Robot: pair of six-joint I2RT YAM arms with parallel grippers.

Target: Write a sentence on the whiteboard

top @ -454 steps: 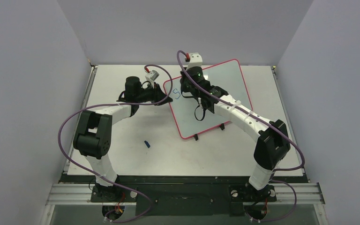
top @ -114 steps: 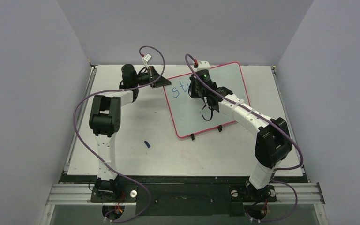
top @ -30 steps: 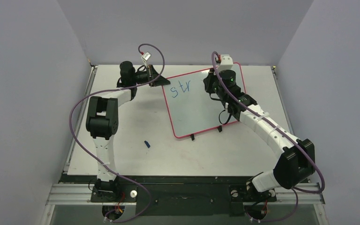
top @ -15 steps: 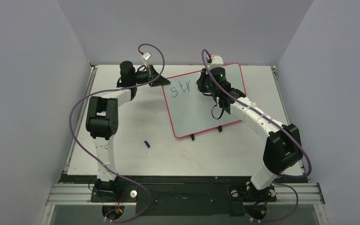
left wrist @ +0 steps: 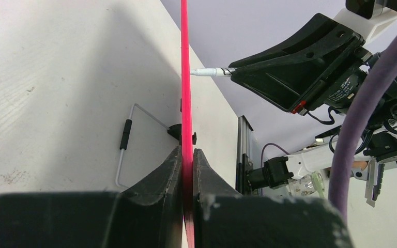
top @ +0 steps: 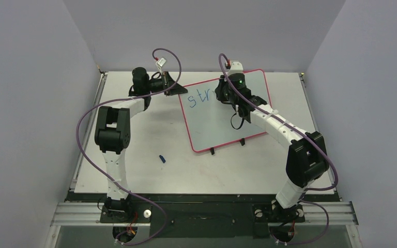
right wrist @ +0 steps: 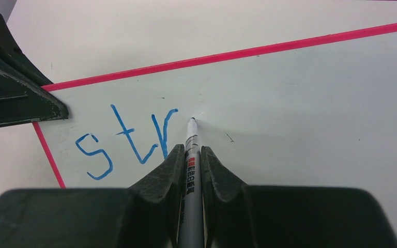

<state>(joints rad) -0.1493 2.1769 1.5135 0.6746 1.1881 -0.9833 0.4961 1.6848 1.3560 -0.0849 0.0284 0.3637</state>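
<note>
Right claw [right wrist: 191, 150] clamps marker [right wrist: 190, 135] tip-down on whiteboard [right wrist: 300, 103] right of sentence [right wrist: 128, 132]; left claw [left wrist: 187, 151] pinches rim [left wrist: 184, 77].

Bright, even light; soft shadows on the table [top: 196, 170]; wrist-view foregrounds slightly blurred.

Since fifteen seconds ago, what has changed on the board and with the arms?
The sentence grew from "s" to "str". The right gripper, shut on the marker, worked rightward along that line and now sits just past the "r". The left arm re-posed, the left gripper now clamping the whiteboard rim. Unchanged: the blue cap.
</note>
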